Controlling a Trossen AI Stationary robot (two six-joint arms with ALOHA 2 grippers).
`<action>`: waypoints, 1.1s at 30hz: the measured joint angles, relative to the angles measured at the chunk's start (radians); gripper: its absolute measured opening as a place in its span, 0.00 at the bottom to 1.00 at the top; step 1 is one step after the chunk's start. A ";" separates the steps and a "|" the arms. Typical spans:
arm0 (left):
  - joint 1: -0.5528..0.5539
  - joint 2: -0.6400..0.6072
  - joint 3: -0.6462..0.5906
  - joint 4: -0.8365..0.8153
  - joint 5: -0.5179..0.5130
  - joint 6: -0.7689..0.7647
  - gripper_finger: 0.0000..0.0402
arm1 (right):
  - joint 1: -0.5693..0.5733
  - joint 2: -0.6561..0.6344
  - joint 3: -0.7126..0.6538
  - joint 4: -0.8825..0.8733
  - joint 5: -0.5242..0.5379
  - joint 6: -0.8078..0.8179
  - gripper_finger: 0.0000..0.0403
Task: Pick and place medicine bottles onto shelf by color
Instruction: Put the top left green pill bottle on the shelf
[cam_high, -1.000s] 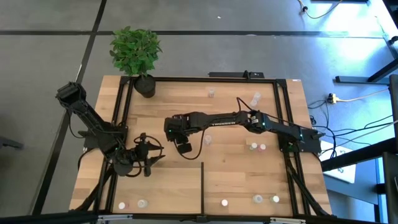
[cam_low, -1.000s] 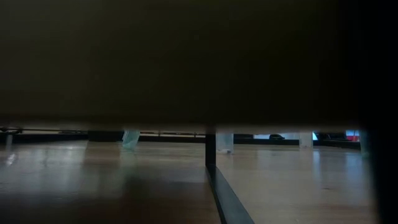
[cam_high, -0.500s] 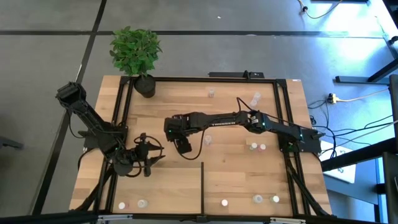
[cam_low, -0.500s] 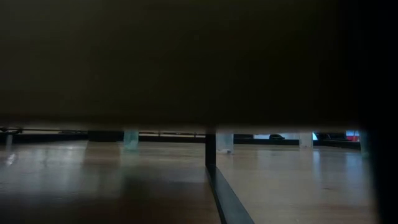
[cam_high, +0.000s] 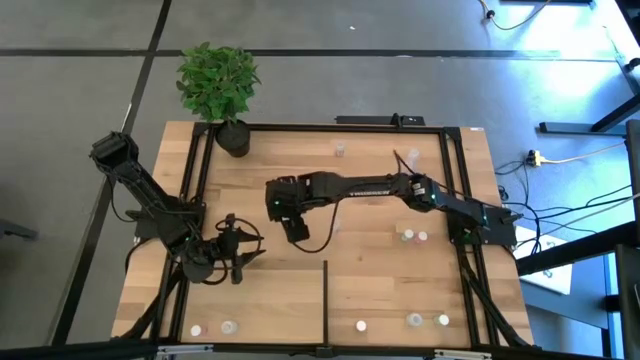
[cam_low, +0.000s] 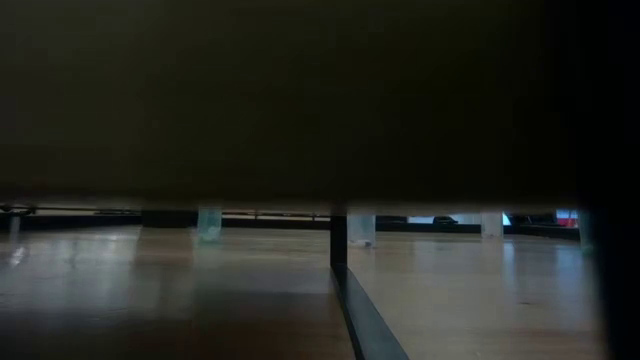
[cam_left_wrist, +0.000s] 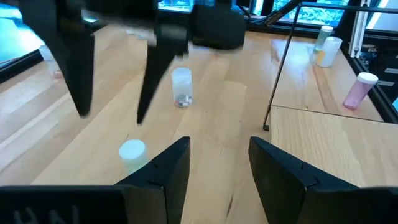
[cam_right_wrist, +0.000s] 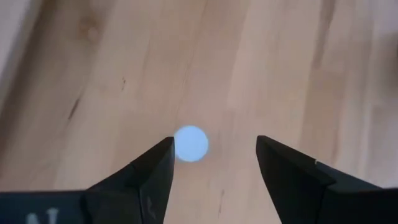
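Two arms showed over the table (cam_high: 400, 270). Since a second earlier the right gripper (cam_high: 295, 232) had spread its fingers wide and lifted off a white-capped bottle (cam_right_wrist: 190, 143), left standing mid-table, apparently released. The left gripper (cam_high: 238, 262) idled near-left, fingers part open, holding nothing. Other bottles awaited sorting.

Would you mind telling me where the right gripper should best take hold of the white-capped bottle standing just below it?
Judging by the right wrist view, grip the white-capped bottle across its round sides below the cap, coming straight down. It stands upright, only its round top showing, between the right gripper's open jaws, nearer one finger, so centre first.
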 joint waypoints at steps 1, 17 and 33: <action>0.000 0.000 0.000 0.000 0.000 0.000 0.39 | 0.000 -0.010 0.000 -0.008 0.000 0.000 0.57; 0.063 -0.001 0.044 0.008 -0.005 -0.006 0.39 | 0.001 -0.338 -0.005 -0.183 -0.018 0.015 0.57; 0.247 -0.001 0.302 -0.356 0.291 0.118 0.39 | 0.097 -0.719 -0.557 -0.032 0.223 0.245 0.57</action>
